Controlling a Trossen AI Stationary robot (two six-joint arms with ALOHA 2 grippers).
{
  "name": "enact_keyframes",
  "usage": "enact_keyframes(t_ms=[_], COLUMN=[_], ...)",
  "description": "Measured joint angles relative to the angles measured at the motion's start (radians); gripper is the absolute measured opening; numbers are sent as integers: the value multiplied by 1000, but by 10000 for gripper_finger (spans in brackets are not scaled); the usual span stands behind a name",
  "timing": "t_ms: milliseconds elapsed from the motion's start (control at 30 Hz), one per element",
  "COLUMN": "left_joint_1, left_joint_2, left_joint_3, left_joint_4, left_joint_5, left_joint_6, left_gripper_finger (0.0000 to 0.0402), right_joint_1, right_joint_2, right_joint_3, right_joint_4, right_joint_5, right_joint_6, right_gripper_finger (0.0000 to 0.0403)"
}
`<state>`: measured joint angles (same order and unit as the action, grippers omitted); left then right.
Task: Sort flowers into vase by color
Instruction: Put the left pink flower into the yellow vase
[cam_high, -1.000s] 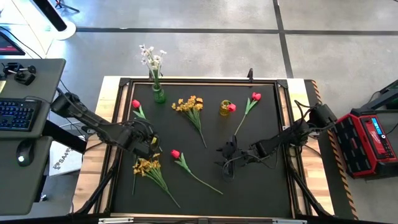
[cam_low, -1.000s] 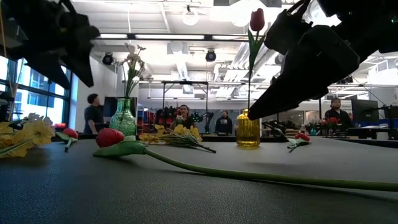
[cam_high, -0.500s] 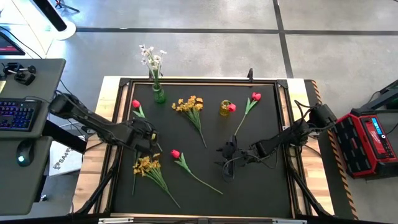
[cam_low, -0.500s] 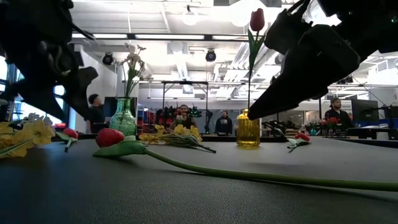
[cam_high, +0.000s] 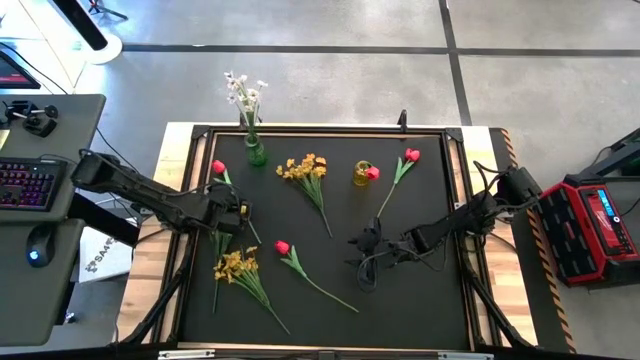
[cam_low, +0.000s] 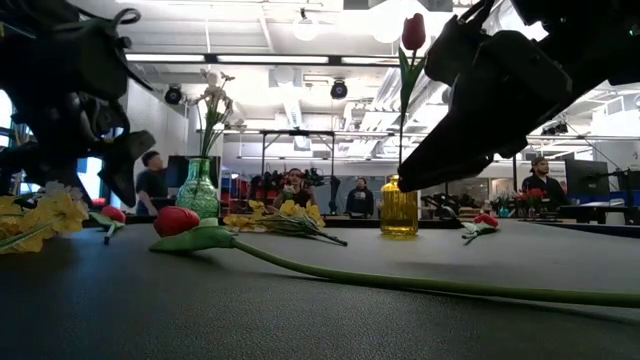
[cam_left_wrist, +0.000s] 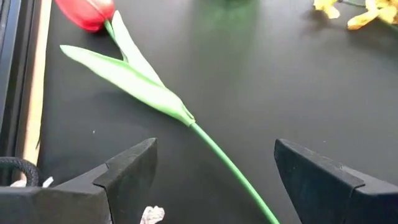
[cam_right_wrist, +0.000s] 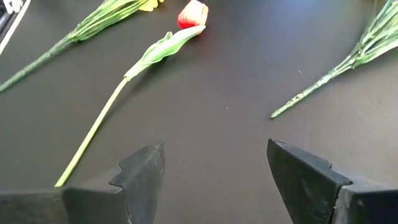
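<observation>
The left hand (cam_left_wrist: 214, 180), spread wide, hovers over a red tulip's (cam_left_wrist: 87, 12) stem.

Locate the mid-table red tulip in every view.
High view: red tulip at the mat's centre.
Low view: nearest bloom, left of centre.
Left wrist view: not in it.
Right wrist view: far end of the mat ahead.
Shared landmark: yellow bunch beside it, at the low view's left edge.
</observation>
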<state>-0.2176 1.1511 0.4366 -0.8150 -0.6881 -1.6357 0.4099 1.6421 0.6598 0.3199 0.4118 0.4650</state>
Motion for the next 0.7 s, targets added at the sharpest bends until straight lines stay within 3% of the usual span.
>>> enact_keyframes(t_ms=[333, 500, 700], left_joint_1=[22, 50, 115], left_joint_2=[0, 0, 0], left_joint_3=[-3, -90, -104], left_joint_4=[-12, 23, 129], left_joint_5=[54, 101, 67], left_joint_6=[31, -55, -3], left_gripper_finger=[310, 310, 310], right_joint_1=[0, -2, -5], right_joint_2=[0, 0, 0], right_joint_3=[0, 0, 0], right_joint_4=[0, 0, 0], right_joint_5=[0, 4, 4], right_joint_6=[27, 25, 27], right_gripper_finger=[266, 266, 266])
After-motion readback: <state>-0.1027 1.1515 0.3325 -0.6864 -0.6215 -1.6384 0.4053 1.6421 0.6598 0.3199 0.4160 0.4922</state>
